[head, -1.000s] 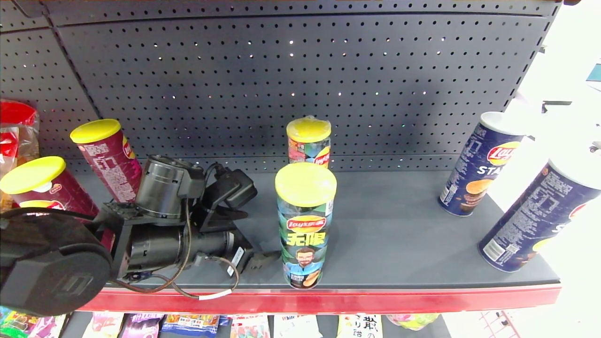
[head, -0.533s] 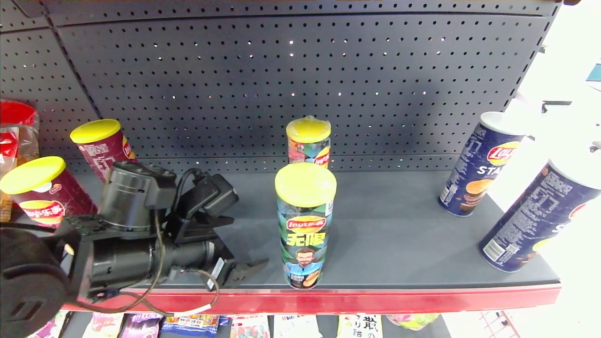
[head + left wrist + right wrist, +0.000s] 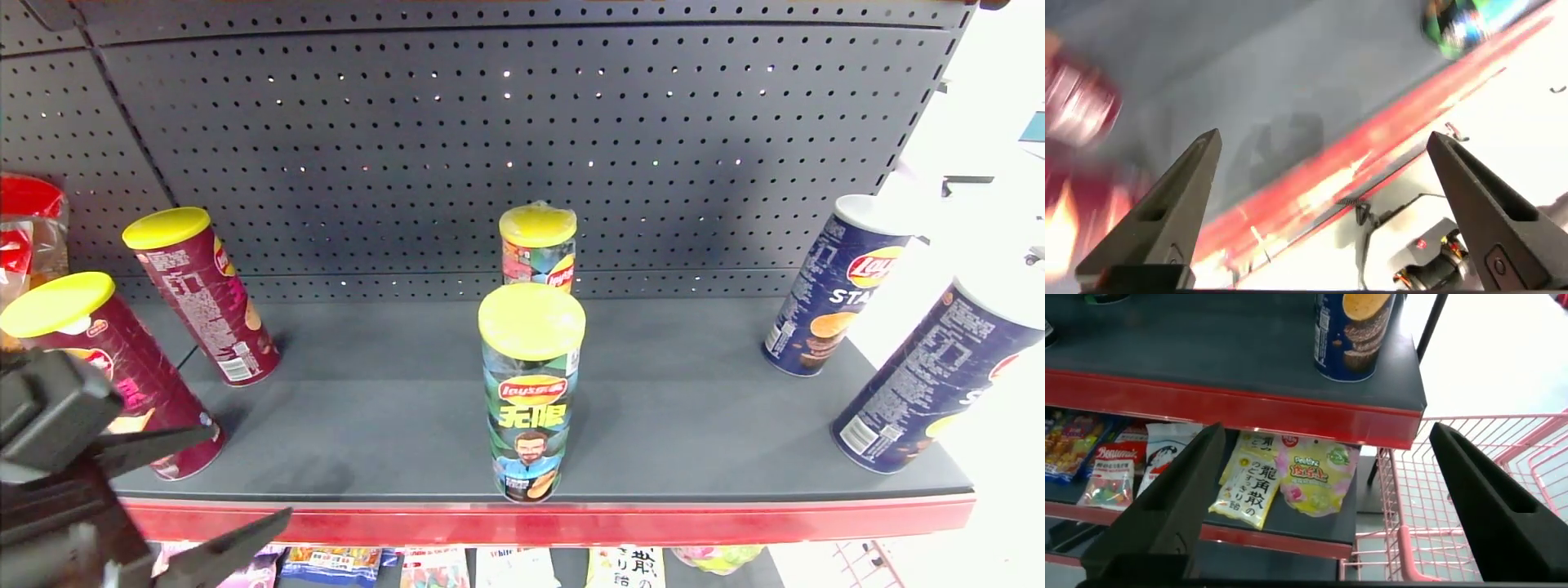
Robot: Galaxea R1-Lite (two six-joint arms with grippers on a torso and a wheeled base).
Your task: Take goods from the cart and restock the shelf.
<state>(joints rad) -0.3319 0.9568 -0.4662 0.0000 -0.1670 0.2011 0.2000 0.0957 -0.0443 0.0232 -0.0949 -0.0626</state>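
Observation:
A green chip can with a yellow lid (image 3: 531,392) stands upright near the front edge of the grey shelf (image 3: 694,408); a second one (image 3: 537,245) stands behind it. My left gripper (image 3: 251,471) is open and holds nothing, low at the left in front of the shelf's red edge (image 3: 571,523). In the left wrist view the left gripper (image 3: 1323,143) frames the red edge (image 3: 1372,155), with the green can (image 3: 1458,20) far off. My right gripper (image 3: 1327,429) is open and holds nothing, below the shelf front near the pink cart (image 3: 1470,514).
Two maroon cans (image 3: 200,294) (image 3: 106,367) stand at the shelf's left, two blue cans (image 3: 833,286) (image 3: 939,384) at its right. A blue can (image 3: 1355,335) sits over the red edge. Snack bags (image 3: 1306,469) lie on the lower shelf.
My left arm has pulled back off the shelf, up and to the left, away from the green can. The back maroon can is now uncovered; the front one is still partly covered. The cans have not moved.

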